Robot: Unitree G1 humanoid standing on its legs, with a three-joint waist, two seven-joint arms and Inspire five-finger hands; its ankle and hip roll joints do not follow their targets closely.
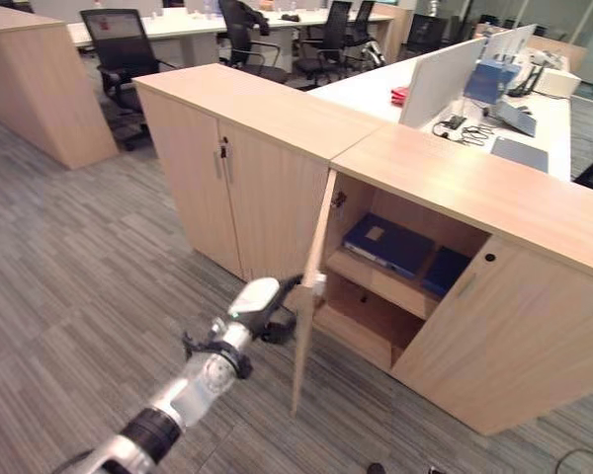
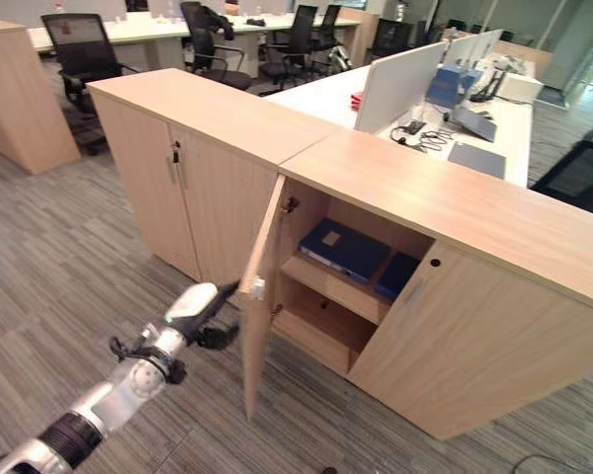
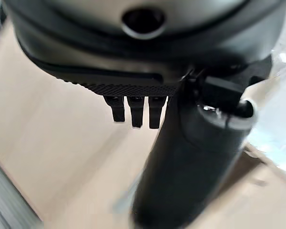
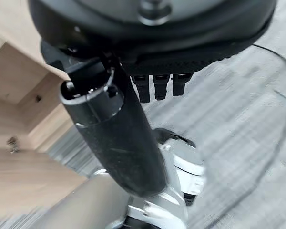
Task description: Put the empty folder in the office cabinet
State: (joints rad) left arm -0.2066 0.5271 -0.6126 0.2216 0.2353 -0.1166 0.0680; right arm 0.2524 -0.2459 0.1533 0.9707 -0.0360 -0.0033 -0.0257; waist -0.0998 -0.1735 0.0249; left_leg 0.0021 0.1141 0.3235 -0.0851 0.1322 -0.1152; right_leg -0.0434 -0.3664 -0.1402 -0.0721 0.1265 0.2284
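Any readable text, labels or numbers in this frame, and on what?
None can be read.
Blue folder on the upper shelf of the open cabinet: a pale label, too small to read.
Items on the desk behind: any print is too small and blurred.

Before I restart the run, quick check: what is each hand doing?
Left hand: open, fingers straight, at the edge of the open cabinet door, holding nothing.
Right hand: open, holding nothing, over the carpet.
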